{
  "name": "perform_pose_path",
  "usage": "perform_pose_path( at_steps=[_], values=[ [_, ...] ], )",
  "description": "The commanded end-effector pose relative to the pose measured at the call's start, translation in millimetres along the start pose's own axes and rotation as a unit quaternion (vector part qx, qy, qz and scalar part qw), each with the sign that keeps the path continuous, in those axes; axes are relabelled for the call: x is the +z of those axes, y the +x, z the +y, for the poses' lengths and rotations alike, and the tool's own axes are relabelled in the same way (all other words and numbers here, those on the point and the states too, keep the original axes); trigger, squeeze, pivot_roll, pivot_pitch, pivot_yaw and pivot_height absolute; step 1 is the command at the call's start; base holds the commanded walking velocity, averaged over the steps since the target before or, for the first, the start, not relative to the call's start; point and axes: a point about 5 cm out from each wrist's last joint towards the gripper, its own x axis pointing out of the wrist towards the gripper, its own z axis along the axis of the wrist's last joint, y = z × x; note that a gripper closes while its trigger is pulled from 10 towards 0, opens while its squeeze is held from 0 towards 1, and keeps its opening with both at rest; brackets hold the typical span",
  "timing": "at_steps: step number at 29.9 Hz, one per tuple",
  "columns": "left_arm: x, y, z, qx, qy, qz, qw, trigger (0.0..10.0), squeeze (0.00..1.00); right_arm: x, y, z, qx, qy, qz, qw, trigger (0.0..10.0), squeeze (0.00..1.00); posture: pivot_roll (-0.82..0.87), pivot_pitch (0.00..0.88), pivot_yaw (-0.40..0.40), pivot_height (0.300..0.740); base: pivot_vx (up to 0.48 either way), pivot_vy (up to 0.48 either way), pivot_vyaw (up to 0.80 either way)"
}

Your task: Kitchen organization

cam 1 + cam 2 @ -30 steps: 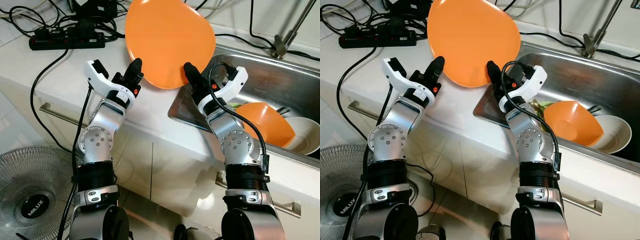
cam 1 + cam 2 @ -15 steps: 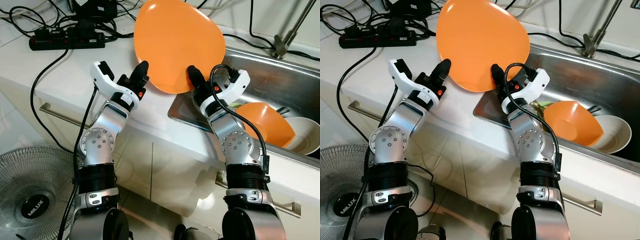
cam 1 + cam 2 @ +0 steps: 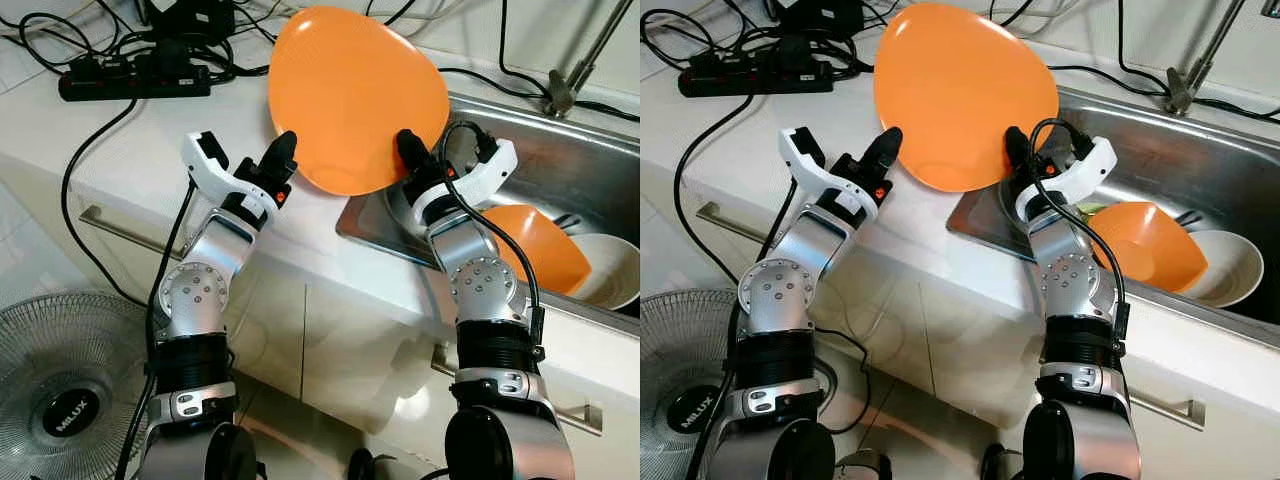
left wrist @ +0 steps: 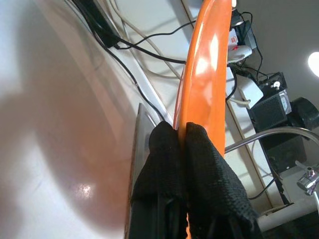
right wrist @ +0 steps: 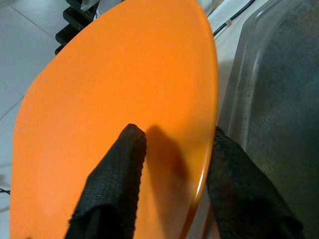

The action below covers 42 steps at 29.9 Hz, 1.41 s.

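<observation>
Our left end effector holds one orange plate (image 3: 355,95) up on edge above the white table (image 3: 120,150), right at the left rim of the steel sink (image 3: 560,160). Our left end effector (image 3: 283,160) grips the plate's lower left rim; in the left wrist view we see its two black fingers (image 4: 164,159) pinched tight on either side of the thin orange edge. Our right end effector (image 3: 412,160) has its fingers open around the lower right rim, and the right wrist view shows one finger (image 5: 117,179) over the plate's broad face and the other finger behind its edge, so the rim sits loose between them. The plate stands tilted, its broad face turned toward our head camera, with its top leaning over the back of the table.

In the sink we see an orange bowl (image 3: 535,245) tipped on its side, resting against a white bowl (image 3: 610,270), just beside our right forearm. A tap (image 3: 580,60) rises behind the sink. A black power strip (image 3: 135,80) with tangled cables (image 3: 90,150) lies on the table to the left, well apart from the plate. On the floor at lower left stands a fan (image 3: 65,395).
</observation>
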Motion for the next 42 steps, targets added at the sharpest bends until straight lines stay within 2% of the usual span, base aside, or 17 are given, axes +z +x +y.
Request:
perform_pose_path(
  at_steps=[1, 6, 17, 18, 30, 37, 39, 42],
  values=[
    [-0.9, -0.2, -10.9, -0.028, 0.004, 0.000, 1.000, 10.0, 0.00, 3.4, 1.7, 3.9, 0.005, 0.010, -0.007, 1.000, 0.0, 0.00, 0.10, 0.085, 0.002, 0.740, 0.000, 0.000, 0.00],
    [-2.1, 0.3, -6.9, -0.017, 0.006, 0.010, 1.000, 10.0, 0.00, 5.0, 2.1, 6.3, 0.014, 0.046, -0.009, 0.999, 0.0, 0.00, 0.10, 0.089, 0.002, 0.740, 0.000, 0.000, 0.00],
    [-10.6, 1.8, -4.2, -0.008, 0.023, 0.039, 0.999, 10.0, 0.00, 8.1, 1.3, 14.7, 0.037, 0.090, -0.014, 0.995, 0.0, 0.00, 0.10, 0.090, 0.003, 0.740, 0.000, 0.000, 0.00],
    [-11.7, 2.1, -3.4, -0.004, 0.016, 0.039, 0.999, 10.0, 1.00, 8.8, 1.5, 15.2, 0.038, 0.094, -0.015, 0.995, 0.0, 0.00, 0.10, 0.091, 0.004, 0.740, 0.000, 0.000, 0.00],
    [-15.3, 1.0, -5.8, -0.013, 0.024, 0.055, 0.998, 10.0, 1.00, 15.6, 2.6, 17.4, 0.037, 0.122, -0.028, 0.991, 0.0, 0.00, 0.10, 0.092, 0.003, 0.740, 0.000, 0.000, 0.00],
    [-16.9, 0.6, -9.6, -0.023, 0.029, 0.060, 0.998, 10.0, 1.00, 27.2, 5.9, 10.4, 0.008, 0.131, -0.064, 0.989, 0.0, 0.00, 0.10, 0.091, 0.003, 0.740, 0.000, 0.000, 0.00],
    [-19.4, -0.5, -10.6, -0.028, 0.046, 0.071, 0.996, 10.0, 1.00, 43.3, 9.6, 2.1, -0.024, 0.130, -0.106, 0.986, 0.0, 0.00, 0.10, 0.090, 0.002, 0.740, 0.000, 0.000, 0.00],
    [-20.7, -0.9, -9.7, -0.024, 0.057, 0.077, 0.995, 10.0, 1.00, 51.1, 10.9, -2.0, -0.037, 0.128, -0.123, 0.983, 0.0, 0.00, 0.10, 0.088, 0.001, 0.740, 0.000, 0.000, 0.00]
  ],
)
